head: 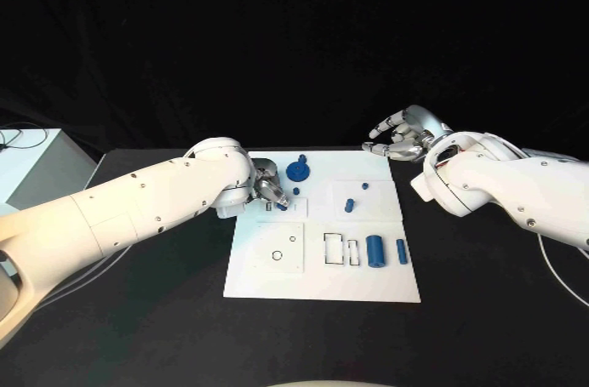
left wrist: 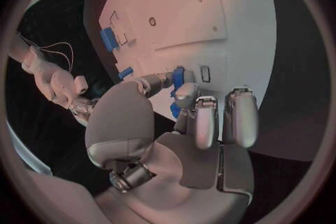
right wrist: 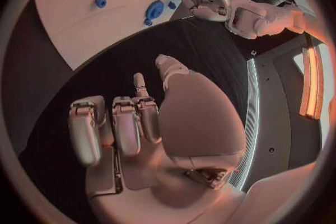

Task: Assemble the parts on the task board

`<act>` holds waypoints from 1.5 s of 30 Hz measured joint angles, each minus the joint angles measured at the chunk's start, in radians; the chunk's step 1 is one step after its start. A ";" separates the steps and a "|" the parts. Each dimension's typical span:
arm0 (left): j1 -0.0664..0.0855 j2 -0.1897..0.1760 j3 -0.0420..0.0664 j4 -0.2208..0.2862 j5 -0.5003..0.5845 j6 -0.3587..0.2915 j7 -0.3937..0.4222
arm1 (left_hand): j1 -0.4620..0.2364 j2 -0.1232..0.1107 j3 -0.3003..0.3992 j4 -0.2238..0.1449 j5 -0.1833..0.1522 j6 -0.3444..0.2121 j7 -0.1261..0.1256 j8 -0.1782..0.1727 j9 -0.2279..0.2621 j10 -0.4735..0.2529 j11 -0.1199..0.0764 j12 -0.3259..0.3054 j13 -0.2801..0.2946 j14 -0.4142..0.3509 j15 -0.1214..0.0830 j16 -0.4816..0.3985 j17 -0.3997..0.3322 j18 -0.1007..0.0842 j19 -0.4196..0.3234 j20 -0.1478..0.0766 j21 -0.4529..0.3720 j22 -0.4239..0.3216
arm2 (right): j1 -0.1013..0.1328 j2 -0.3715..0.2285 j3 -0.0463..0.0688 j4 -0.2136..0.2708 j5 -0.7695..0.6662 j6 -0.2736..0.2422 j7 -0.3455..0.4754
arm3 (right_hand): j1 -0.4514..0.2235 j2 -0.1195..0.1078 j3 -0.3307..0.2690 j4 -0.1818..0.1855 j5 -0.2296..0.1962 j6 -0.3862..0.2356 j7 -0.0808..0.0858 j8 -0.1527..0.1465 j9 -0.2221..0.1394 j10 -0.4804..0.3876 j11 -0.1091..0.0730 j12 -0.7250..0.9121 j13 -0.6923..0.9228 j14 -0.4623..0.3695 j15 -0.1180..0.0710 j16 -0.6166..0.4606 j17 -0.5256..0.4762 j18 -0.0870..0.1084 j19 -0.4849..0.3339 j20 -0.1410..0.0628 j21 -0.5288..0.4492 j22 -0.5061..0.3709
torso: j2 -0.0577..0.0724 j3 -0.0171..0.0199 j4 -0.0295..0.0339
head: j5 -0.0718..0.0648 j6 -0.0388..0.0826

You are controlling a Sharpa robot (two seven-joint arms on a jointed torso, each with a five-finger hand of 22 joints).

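The white task board lies mid-table. My left hand is low over its far left part and pinches a small blue part between thumb and finger; the left wrist view shows that part close beside a small rectangular slot. A blue knob piece, a short peg, a thick cylinder and a slim cylinder rest on the board. My right hand hangs past the board's far right corner, fingers loosely bent, holding nothing.
Rectangular slots and a small round hole sit in the board's near half. A pale box stands off the table's far left. Black tabletop surrounds the board on both sides.
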 measured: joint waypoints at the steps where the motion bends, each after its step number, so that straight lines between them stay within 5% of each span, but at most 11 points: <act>1: 0.000 0.000 0.000 0.001 -0.001 0.001 0.000 | 0.000 0.000 0.000 0.000 0.000 0.000 0.000 0.000 0.000 0.000 0.000 0.000 0.000 0.000 0.000 0.000 0.000 0.000 0.000 0.000 0.000 0.000 | 0.000 0.000 0.000 0.000 0.000 0.000 0.000 | 0.000 0.000 0.000 0.000 0.000 0.000 0.000 0.000 0.000 0.000 0.000 0.000 0.000 0.000 0.000 0.000 0.000 0.000 0.000 0.000 0.000 0.000 | 0.000 -0.0002 0.0000 | 0.000 0.000; 32: 0.001 0.007 -0.001 -0.007 -0.009 0.012 -0.001 | -0.006 0.005 -0.015 -0.015 -0.003 0.000 0.000 0.033 0.000 0.002 -0.004 0.000 -0.004 0.000 0.000 0.000 0.000 0.000 -0.004 -0.004 0.000 0.000 | -0.001 -0.002 0.000 0.001 -0.002 -0.001 0.000 | -0.004 -0.004 -0.003 0.003 0.000 0.000 0.000 0.000 0.000 0.000 0.000 0.000 0.000 0.000 0.000 0.000 0.000 0.000 0.000 0.000 0.000 0.000 | 0.000 0.0012 -0.0007 | 0.000 -0.010; 43: 0.001 0.009 -0.002 -0.010 -0.009 0.019 -0.001 | -0.039 -0.015 -0.025 -0.038 -0.005 0.011 -0.011 0.040 0.000 0.001 -0.005 0.000 -0.003 0.000 0.000 0.000 0.000 0.000 0.000 -0.007 0.000 0.000 | -0.002 -0.002 0.000 0.001 -0.002 -0.004 0.001 | -0.004 -0.004 -0.003 0.003 0.003 0.000 0.000 0.000 0.000 0.000 0.000 -0.004 0.001 0.000 0.000 0.000 0.000 0.000 0.000 0.000 0.000 -0.001 | 0.000 0.0009 -0.0003 | -0.001 -0.013; 44: 0.001 0.009 -0.003 -0.010 -0.009 0.020 -0.001 | -0.039 -0.015 -0.045 -0.030 -0.008 0.016 -0.016 0.037 0.021 0.001 -0.005 0.000 -0.003 0.000 0.000 0.000 0.000 0.000 0.000 -0.007 0.000 0.000 | -0.002 -0.002 0.000 0.001 -0.002 -0.004 0.001 | -0.004 -0.004 -0.003 0.003 0.004 0.000 0.000 0.000 0.000 0.000 0.000 -0.004 0.001 0.000 0.000 0.000 0.000 0.000 0.000 0.000 0.000 0.000 | 0.000 0.0008 -0.0003 | -0.001 -0.013; 45: 0.001 0.009 -0.003 -0.010 -0.009 0.021 -0.001 | -0.039 -0.015 -0.058 -0.024 -0.009 0.020 -0.019 0.033 0.108 0.001 -0.005 0.000 -0.003 0.000 0.000 0.000 0.000 0.000 0.000 -0.007 0.000 0.000 | -0.002 -0.002 0.000 0.001 -0.002 -0.004 0.001 | -0.004 -0.004 -0.003 0.003 0.004 0.000 0.000 0.000 0.000 0.000 0.000 -0.004 0.001 0.000 0.000 0.000 0.000 0.000 0.000 0.000 0.000 -0.001 | 0.000 0.0008 -0.0003 | -0.001 -0.013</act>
